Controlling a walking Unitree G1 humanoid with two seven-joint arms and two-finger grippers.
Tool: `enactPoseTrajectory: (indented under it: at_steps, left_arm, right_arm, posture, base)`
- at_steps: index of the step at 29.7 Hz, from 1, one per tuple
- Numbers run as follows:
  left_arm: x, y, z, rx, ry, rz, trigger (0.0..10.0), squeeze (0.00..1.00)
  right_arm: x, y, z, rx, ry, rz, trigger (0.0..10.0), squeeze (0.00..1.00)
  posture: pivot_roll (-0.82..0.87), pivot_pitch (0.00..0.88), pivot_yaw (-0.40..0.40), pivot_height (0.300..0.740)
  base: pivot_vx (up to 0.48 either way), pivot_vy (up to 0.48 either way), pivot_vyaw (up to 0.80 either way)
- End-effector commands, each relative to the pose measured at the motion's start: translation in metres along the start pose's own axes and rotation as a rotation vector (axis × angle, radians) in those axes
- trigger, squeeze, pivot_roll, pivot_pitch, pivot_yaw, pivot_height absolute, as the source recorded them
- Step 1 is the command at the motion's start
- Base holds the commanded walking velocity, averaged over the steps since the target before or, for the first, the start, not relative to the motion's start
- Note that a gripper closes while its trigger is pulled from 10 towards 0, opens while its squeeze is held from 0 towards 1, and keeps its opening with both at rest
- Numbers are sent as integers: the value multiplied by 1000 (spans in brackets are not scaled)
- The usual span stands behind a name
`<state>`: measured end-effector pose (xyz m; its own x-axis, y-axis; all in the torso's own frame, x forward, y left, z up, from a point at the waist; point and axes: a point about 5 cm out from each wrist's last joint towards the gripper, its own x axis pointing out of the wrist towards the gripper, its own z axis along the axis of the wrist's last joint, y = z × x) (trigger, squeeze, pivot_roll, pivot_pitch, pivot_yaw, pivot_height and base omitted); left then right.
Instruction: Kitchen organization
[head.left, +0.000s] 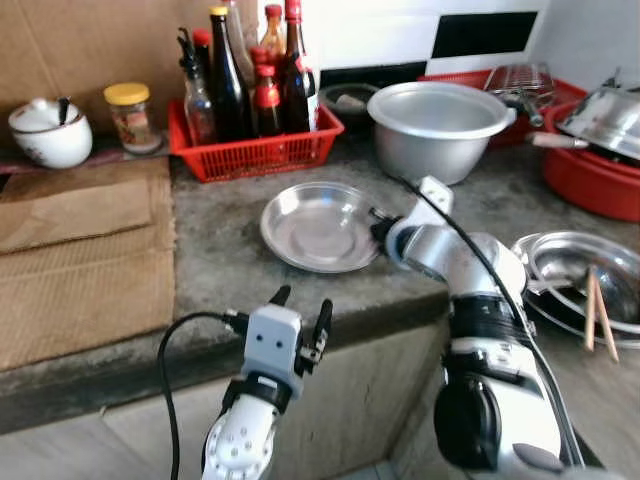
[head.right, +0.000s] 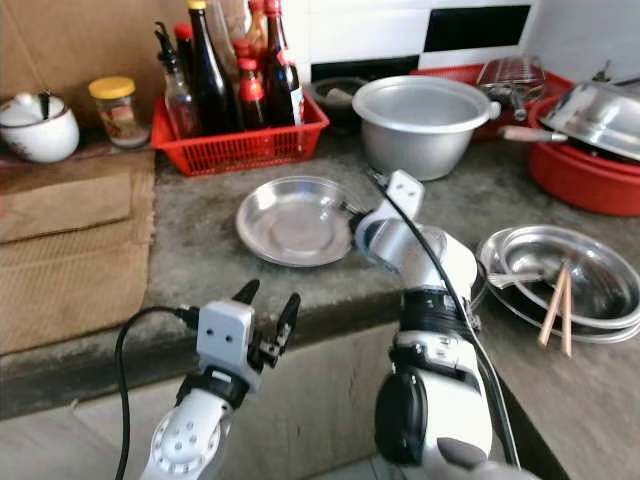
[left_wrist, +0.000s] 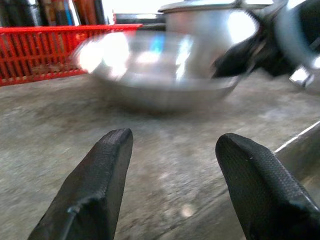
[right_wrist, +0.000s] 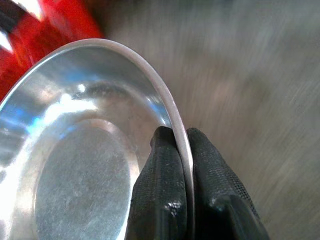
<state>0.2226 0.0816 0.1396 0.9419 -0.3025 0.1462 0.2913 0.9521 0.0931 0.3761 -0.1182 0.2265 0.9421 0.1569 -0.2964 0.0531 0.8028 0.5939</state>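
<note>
**Right claw pinches the plate rim**

Just above the grey counter (head.left: 215, 250), in front of the red basket (head.left: 255, 150) of bottles, hangs the shiny steel plate (head.left: 318, 225). From the head views, the right gripper (head.left: 380, 228) holds the plate's edge on the side away from the basket's brown-paper end. The left gripper (head.left: 298, 308) hovers at the counter's front lip, fingers spread wide, holding nothing.

Left wrist view: two open fingers (left_wrist: 95, 185) point at the plate, likely waiting to help.

Right wrist view: both fingers (right_wrist: 162, 180) squeeze the thin rim (right_wrist: 172, 107), a good spot for lifting a flat plate.
</note>
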Motion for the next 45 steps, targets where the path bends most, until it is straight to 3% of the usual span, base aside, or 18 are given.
enactPoseTrajectory:
  at_steps: [1, 7, 8, 9, 11, 17, 24, 45]
  left_arm:
    - [1, -1, 0, 2, -2, -5, 10000, 0]
    - [1, -1, 0, 1, -3, -7, 10000, 0]
    - [1, 0, 1, 1, -5, -8, 10000, 0]
    - [1, 0, 1, 1, -5, -8, 10000, 0]
    - [1, 0, 1, 1, -7, -7, 10000, 0]
    - [3, -1, 5, -11, -26, -14, 10000, 0]
    - [4, 0, 7, -7, -37, -12, 10000, 0]
    - [3, 0, 5, -6, -27, -12, 10000, 0]
  right_arm:
    - [-10, 13, -10, 0, -91, 108, 0, 0]
    - [-22, 11, -9, -79, -259, 109, 0, 0]
    - [-32, 14, -9, -193, -355, 148, 0, 0]
    - [-32, 14, -9, -193, -355, 148, 0, 0]
    - [-42, 19, -9, -306, -437, 194, 0, 0]
    - [-61, 33, -13, -463, -586, 282, 0, 0]
    - [-69, 48, -19, -529, -654, 368, 0, 0]
    - [-74, 55, -22, -621, -719, 408, 0, 0]
  posture:
    - [45, 48, -63, 740]
    - [47, 41, -56, 740]
    - [46, 37, -51, 740]
    - [46, 37, -51, 740]
    - [46, 34, -50, 740]
    - [46, 28, -44, 740]
    - [46, 38, -41, 740]
    - [40, 49, -39, 740]
  base:
    - [0, 0, 0]
    - [0, 0, 0]
    - [0, 0, 0]
    - [0, 0, 0]
    - [0, 0, 0]
    - [0, 0, 0]
    - [0, 0, 0]
    - [-61, 0, 0]
